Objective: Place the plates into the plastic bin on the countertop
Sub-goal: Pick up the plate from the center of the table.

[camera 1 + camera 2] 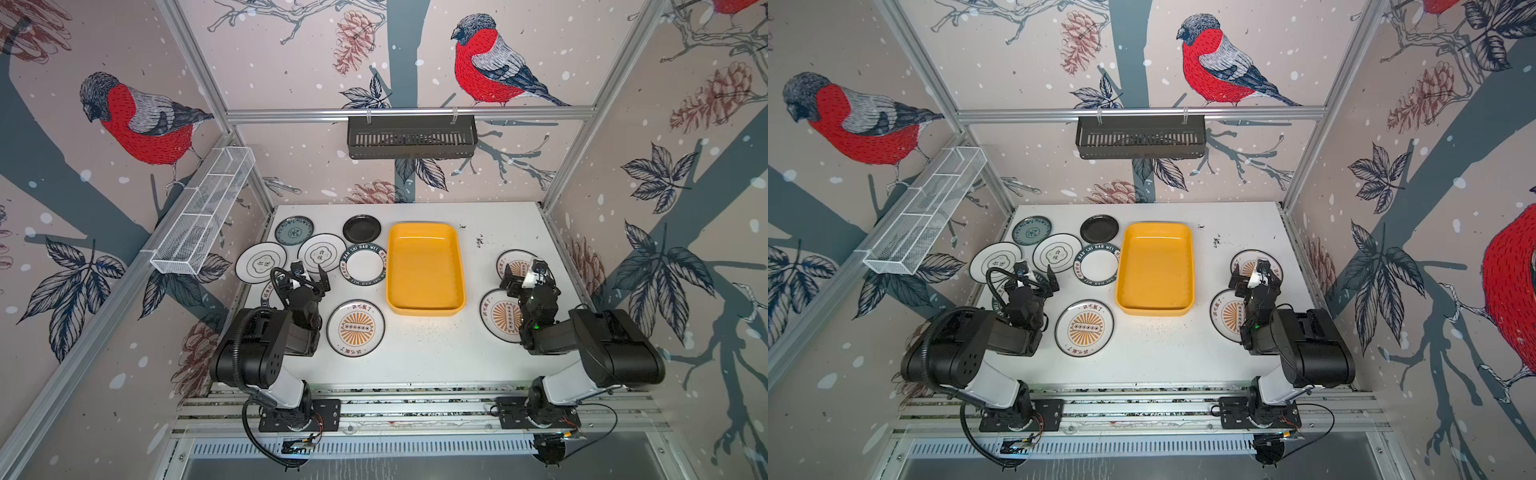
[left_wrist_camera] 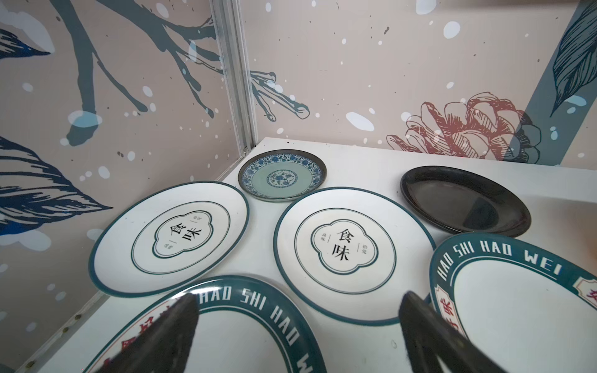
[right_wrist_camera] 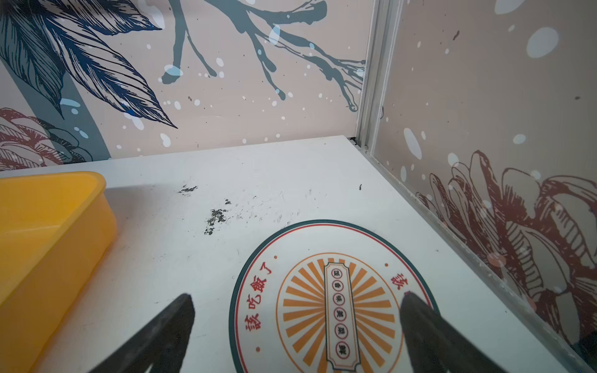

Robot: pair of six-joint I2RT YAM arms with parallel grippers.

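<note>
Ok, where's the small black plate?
The black plate lies near the countertop's far edge in both top views, between the teal plate and yellow bin, left-arm side.

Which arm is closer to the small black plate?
Left. Left arm hovers just short of the black plate; right arm hovers beyond the yellow bin, over a sunburst plate.

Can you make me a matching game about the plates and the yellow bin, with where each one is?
Things:
1 plastic bin
2 black plate
3 teal plate
4 sunburst plate

Places or states:
A far left corner of the countertop
B under the open right claw
C empty
D beside the bin's far left corner

Pairs: 1-C, 2-D, 3-A, 4-B
</note>
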